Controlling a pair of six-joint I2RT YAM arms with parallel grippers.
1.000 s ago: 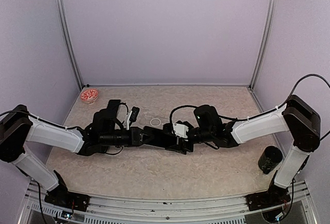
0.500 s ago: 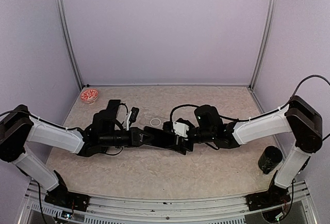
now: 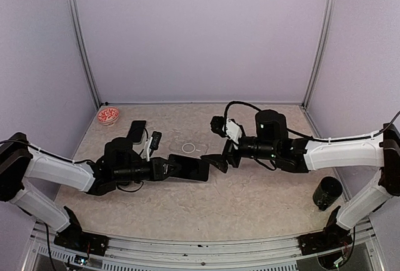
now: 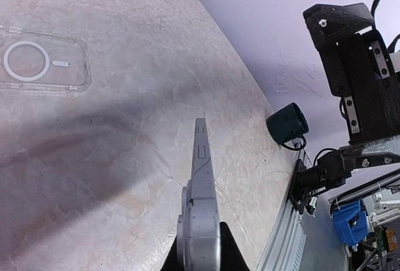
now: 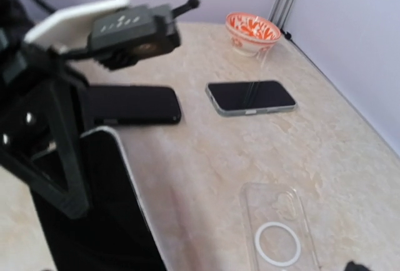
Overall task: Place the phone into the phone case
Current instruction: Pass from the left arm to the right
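Phone (image 4: 201, 183) clamped edgewise in left end effector (image 4: 200, 255); right end effector (image 3: 220, 158) spread wide apart.

phone case (image 5: 278, 233): cut by bottom edge | phone (image 4: 200, 202): base cropped

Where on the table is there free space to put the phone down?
Free: the near strip between the held phone and the dark cup, and the far right corner of the table. Crowded: left and middle, with the bowl, the spare phone and the clear case.
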